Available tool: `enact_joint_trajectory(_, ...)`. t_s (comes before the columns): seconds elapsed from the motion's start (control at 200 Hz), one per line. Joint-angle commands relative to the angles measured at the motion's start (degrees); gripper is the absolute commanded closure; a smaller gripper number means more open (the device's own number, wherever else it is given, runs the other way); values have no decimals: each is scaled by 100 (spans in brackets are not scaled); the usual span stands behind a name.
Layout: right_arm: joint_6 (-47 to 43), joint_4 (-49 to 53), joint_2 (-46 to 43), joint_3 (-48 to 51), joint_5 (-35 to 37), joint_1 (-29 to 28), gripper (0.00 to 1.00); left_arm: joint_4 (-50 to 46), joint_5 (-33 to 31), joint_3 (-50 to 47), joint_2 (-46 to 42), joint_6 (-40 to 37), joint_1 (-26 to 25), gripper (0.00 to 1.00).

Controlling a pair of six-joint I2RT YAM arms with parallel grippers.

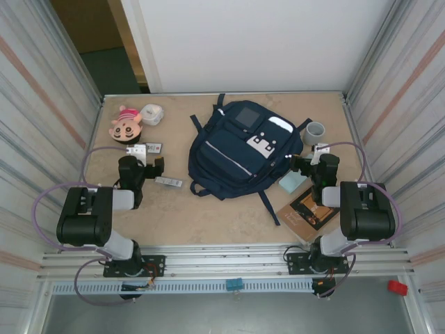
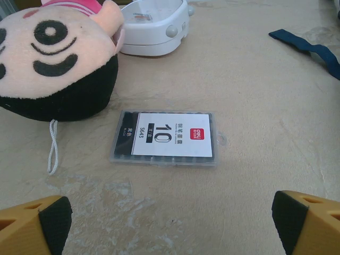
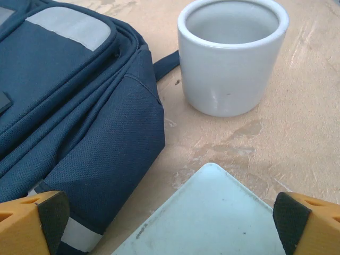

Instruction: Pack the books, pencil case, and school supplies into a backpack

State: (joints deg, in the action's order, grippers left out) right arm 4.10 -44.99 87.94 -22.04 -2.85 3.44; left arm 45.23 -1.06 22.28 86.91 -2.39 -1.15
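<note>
the navy fabric backpack (image 1: pixel 240 149) lies flat. off its near right corner sits the stiff brown book (image 1: pixel 306 212). just right of it, the thin pale blue pad (image 3: pixel 212 212) lies under the right end effector (image 3: pixel 170 220), wide and empty. left of the backpack, a flat clear-cased packet (image 2: pixel 164 138) lies just ahead of the left end effector (image 2: pixel 170 223), also wide, long axis finger to finger.

Beige tabletop (image 1: pixel 208 216), striped fabric curtains (image 1: pixel 42 90), white back panel (image 1: pixel 264 42).

backpack (image 3: pixel 79 106) woven matt cloth; cup (image 3: pixel 228 64) smooth glazed; packet (image 2: pixel 164 137) clear glossy plastic; table (image 2: pixel 265 90) matt, scuffed.
</note>
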Motion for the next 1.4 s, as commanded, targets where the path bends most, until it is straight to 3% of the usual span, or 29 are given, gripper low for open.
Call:
enact_joint_trajectory(0.0, 77, -105, 48, -134, -21, -13, 1, 68, 26, 101, -25, -105, -26, 1)
enact_joint_trajectory(1.393, 76, -93, 48, -134, -23, -10, 1, 86, 107, 94, -32, -94, 18, 1)
